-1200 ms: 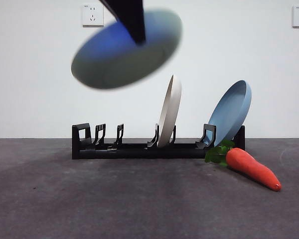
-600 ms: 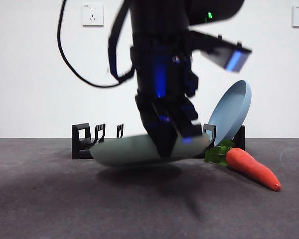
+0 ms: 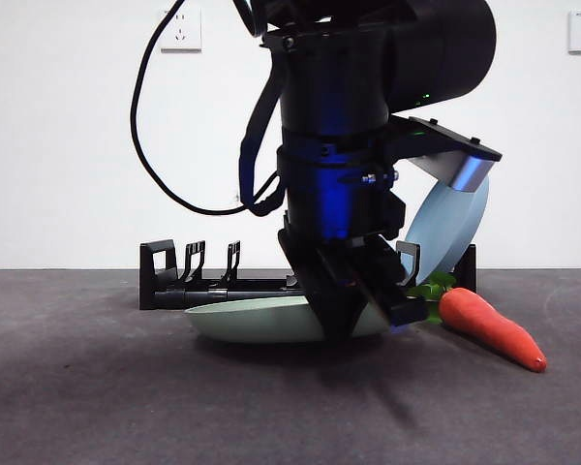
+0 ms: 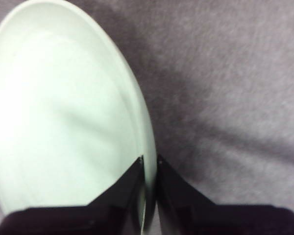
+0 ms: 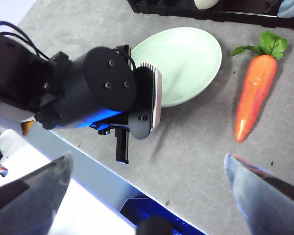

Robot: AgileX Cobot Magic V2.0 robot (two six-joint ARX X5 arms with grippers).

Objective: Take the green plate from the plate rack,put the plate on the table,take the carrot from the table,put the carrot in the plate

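My left gripper is shut on the rim of the green plate, which lies almost flat, low at the table in front of the plate rack. I cannot tell if the plate touches the table. In the left wrist view both jaws pinch the plate's edge. The carrot lies on the table to the plate's right, leaves toward the rack. The right wrist view looks down on the plate, carrot and left arm. My right gripper is open, high above them.
A blue plate leans in the rack's right end, partly behind the arm. A cream-white plate stands in the rack, hidden in the front view. The table's near edge runs close to the left arm.
The left arm has come down from high above the rack, bringing the green plate from a raised tilt to nearly flat at the table. The carrot has not moved.
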